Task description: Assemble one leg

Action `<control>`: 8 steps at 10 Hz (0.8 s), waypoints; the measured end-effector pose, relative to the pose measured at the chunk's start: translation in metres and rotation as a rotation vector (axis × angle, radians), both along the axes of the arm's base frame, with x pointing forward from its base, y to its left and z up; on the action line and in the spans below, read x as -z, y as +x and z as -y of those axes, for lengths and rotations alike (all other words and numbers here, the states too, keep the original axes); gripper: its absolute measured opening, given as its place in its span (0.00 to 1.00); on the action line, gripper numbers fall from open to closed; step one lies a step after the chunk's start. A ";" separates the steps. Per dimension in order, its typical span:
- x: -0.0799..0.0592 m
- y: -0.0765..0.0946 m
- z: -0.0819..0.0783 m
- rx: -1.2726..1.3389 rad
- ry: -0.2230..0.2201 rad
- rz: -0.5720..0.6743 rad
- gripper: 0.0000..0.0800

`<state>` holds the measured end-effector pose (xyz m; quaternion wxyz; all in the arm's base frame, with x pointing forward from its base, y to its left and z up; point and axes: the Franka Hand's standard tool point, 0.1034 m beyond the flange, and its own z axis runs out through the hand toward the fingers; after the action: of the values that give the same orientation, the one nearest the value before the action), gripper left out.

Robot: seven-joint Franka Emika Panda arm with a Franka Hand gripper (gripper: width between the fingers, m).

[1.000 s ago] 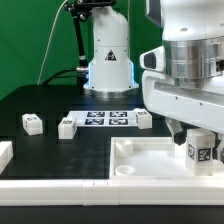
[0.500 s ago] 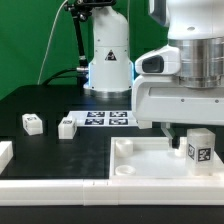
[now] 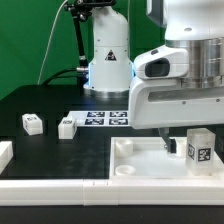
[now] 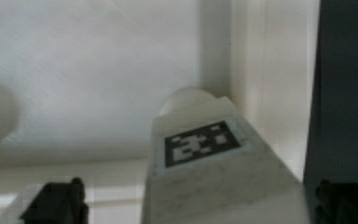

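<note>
A white leg point(image 3: 201, 149) with a black-and-white tag stands upright on the large white panel point(image 3: 140, 166) at the exterior view's right. My gripper point(image 3: 187, 141) hangs right over it. In the wrist view the leg point(image 4: 211, 150) sits between my two dark fingertips point(image 4: 55, 203), with a gap on each side, so the gripper point(image 4: 197, 206) is open around it. Two more legs point(image 3: 32, 123) point(image 3: 67, 127) lie on the black table at the left.
The marker board point(image 3: 105, 119) lies behind the panel in front of the arm's base point(image 3: 108, 60). A white part point(image 3: 5, 152) sits at the left edge. A white rail point(image 3: 60, 186) runs along the front.
The hand has turned over the leg. The leg has stayed in place on the panel. A leg by the marker board is now hidden behind the hand.
</note>
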<state>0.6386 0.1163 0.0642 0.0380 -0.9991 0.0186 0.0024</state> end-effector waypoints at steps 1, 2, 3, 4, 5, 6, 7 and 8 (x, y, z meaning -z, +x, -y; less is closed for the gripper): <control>0.000 0.000 0.000 0.001 0.000 0.000 0.68; 0.000 0.000 0.000 0.001 0.000 0.000 0.51; 0.000 0.000 0.000 0.003 0.000 0.000 0.51; 0.000 0.000 0.000 0.036 0.001 -0.003 0.36; 0.000 0.000 0.000 0.034 0.001 -0.003 0.36; 0.000 0.000 0.000 0.090 0.003 -0.007 0.36; 0.000 0.000 -0.001 0.236 0.004 -0.019 0.36; 0.001 0.000 0.000 0.373 0.003 -0.029 0.36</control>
<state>0.6382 0.1168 0.0636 0.0391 -0.9781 0.2041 0.0098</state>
